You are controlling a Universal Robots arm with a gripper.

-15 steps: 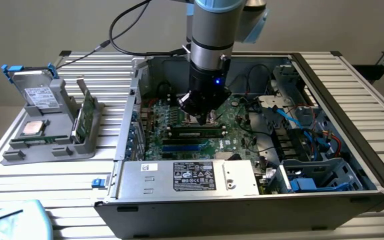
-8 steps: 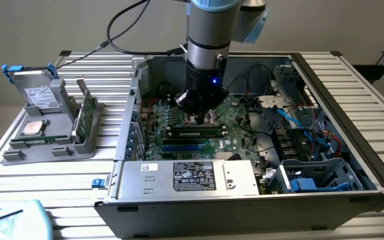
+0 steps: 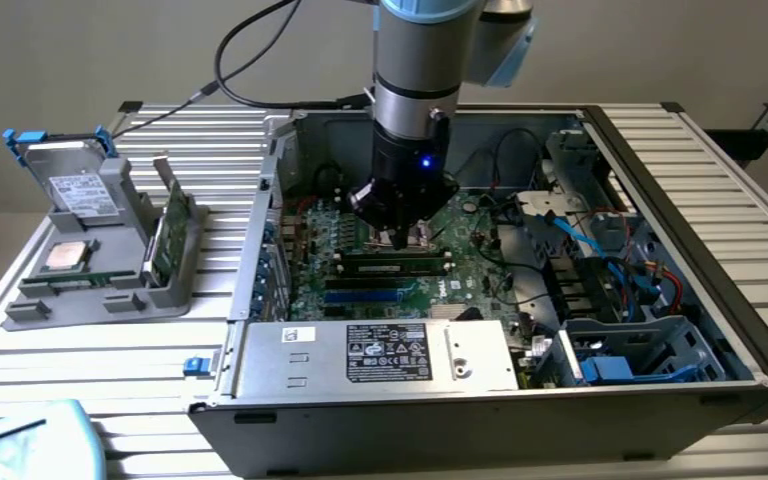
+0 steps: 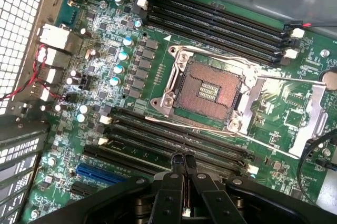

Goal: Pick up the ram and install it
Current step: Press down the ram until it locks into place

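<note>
Inside open computer case (image 3: pixel 704 290), arm's gripper (image 3: pixel 402 238) hangs low over motherboard (image 4: pixel 113 50), jaws pressed together, holding nothing. Ram (image 3: pixel 387 264) lies along black slot (image 4: pixel 179 148) just beside CPU socket (image 4: pixel 208 90), directly beneath fingertips (image 4: pixel 176 163). Judged step: pressing the stick home. Whether end clips have latched, cannot tell. Full seating calls for even downward pressure along stick.
</note>
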